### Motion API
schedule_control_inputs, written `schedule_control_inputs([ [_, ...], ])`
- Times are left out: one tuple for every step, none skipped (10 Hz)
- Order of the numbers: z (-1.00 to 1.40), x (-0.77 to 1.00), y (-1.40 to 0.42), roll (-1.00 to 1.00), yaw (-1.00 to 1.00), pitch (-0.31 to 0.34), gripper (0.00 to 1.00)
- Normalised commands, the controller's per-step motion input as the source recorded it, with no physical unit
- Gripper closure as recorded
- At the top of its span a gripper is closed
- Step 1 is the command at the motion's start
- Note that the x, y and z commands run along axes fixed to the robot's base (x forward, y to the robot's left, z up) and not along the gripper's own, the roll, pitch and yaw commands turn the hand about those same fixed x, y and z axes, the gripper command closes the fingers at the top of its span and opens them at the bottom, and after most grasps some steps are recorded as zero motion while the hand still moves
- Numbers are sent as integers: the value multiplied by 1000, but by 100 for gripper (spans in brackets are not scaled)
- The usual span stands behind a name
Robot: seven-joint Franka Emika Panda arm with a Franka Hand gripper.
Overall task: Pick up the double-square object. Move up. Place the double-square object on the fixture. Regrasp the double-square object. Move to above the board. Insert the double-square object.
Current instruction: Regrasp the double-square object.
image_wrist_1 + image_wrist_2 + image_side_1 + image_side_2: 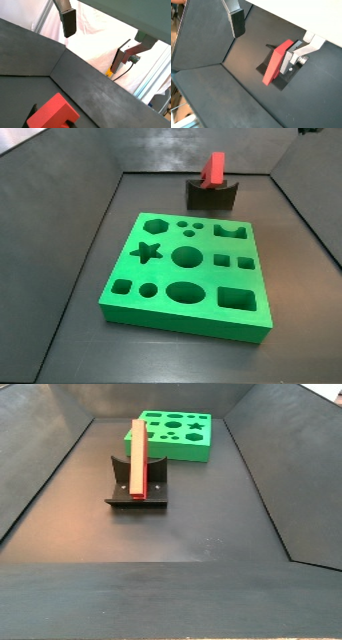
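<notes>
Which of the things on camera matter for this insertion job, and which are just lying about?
In the job:
- double-square object, standing upright on the fixture
- board, apart from both
- claw, open, off the piece in both wrist views

Lying about:
- nothing loose; only the dark enclosure floor

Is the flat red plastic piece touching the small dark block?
Touching: in a side view the red piece stands upright in the dark fixture. The gripper, jaws open, is apart.

one double-square object [136, 456], one fixture [139, 488], one board [187, 275], one tool [271, 35].
</notes>
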Motion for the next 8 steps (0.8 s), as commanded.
schedule_control_inputs([
  [-4,129,-49,272,260,114,0],
  [-5,109,-48,200,249,61,0],
  [-10,95,-56,181,231,19,0],
  [-10,101,-56,170,206,4,0],
  [-1000,41,45,129,197,-10,0],
  [-1000,43,46,128,174,-18,0],
  [-1000,52,43,124,144,-50,0],
  [-1000,59,37,101,122,-74,0],
])
